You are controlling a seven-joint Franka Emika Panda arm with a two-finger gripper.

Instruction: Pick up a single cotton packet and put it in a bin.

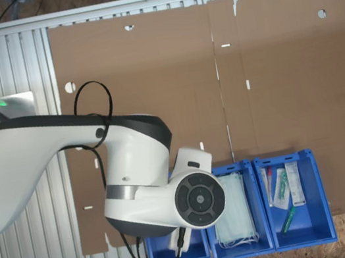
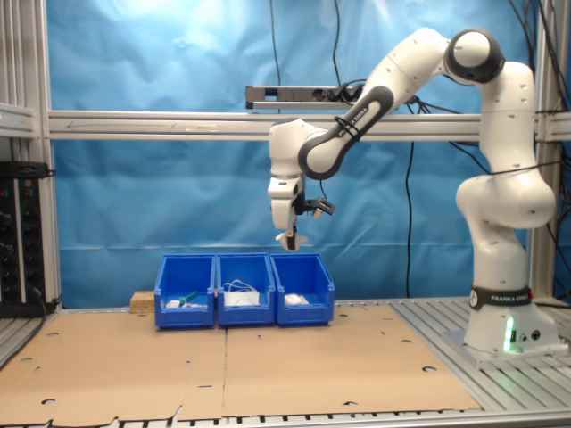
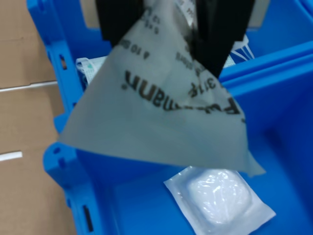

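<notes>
In the wrist view my gripper (image 3: 168, 29) is shut on the top corner of the cotton packet (image 3: 161, 112), a flat pale sheet with dark print that hangs tilted from the black fingers (image 3: 120, 19). Under it lies the open blue bin (image 3: 63, 161), with an unprinted white padded square packet (image 3: 220, 198) on its floor. In the second exterior view the gripper (image 2: 290, 239) hangs well above the bin (image 2: 303, 290) at the row's end nearer the robot base. In the first exterior view the arm's wrist covers most of that bin (image 1: 161, 256).
Three blue bins stand in a row at the cardboard's edge. The middle bin (image 1: 237, 211) holds pale green face masks. The far one (image 1: 295, 197) holds narrow packets and green-tipped items. Brown cardboard (image 1: 217, 81) covers the slatted metal table.
</notes>
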